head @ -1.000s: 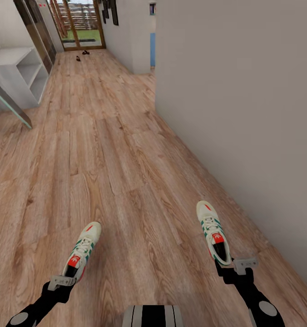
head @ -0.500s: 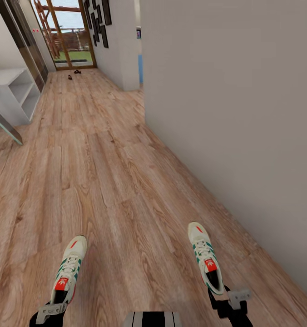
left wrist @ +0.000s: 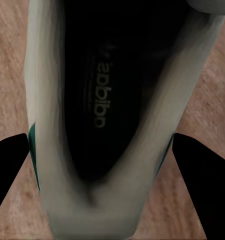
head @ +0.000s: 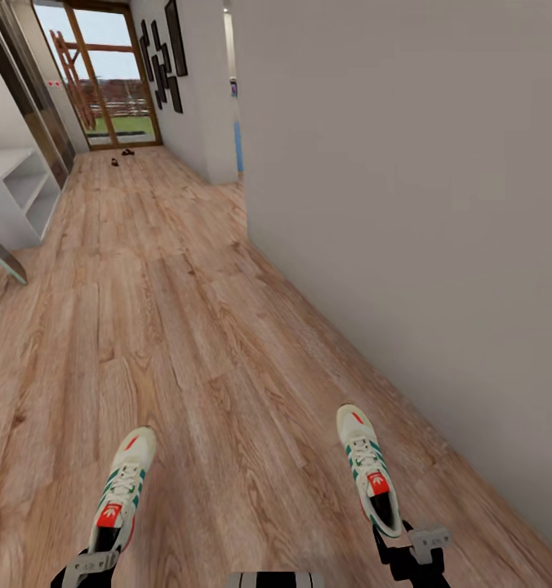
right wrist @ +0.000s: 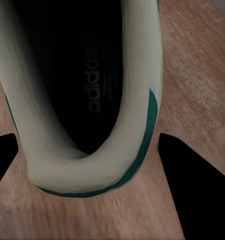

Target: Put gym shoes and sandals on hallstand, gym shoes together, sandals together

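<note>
Both gym shoes are off the corridor floor [head: 194,327], each gripped at the heel. My left gripper [head: 103,549] is shut on the left gym shoe [head: 122,486], toe pointing ahead. My right gripper [head: 393,535] is shut on the right gym shoe [head: 362,461], close to the wall. The left wrist view has the left gripper [left wrist: 100,140] with a black finger on each side of the shoe's heel [left wrist: 45,100]. The right gripper [right wrist: 87,136] straddles its shoe's heel [right wrist: 142,75] the same way. The two sandals [head: 114,162] [head: 127,152] lie far down the corridor by the glass door.
A long grey wall [head: 407,204] runs along my right. A pale shelf unit [head: 15,192] stands at the left edge, cut off; I cannot tell whether it is the hallstand. A glass door [head: 104,82] ends the corridor. A slanted glass-edged panel [head: 2,261] juts in at the left.
The camera has tilted up and turned, so the door and sandals sit lower in the picture. Both shoes stay in the grippers, which now show lower in the view.
</note>
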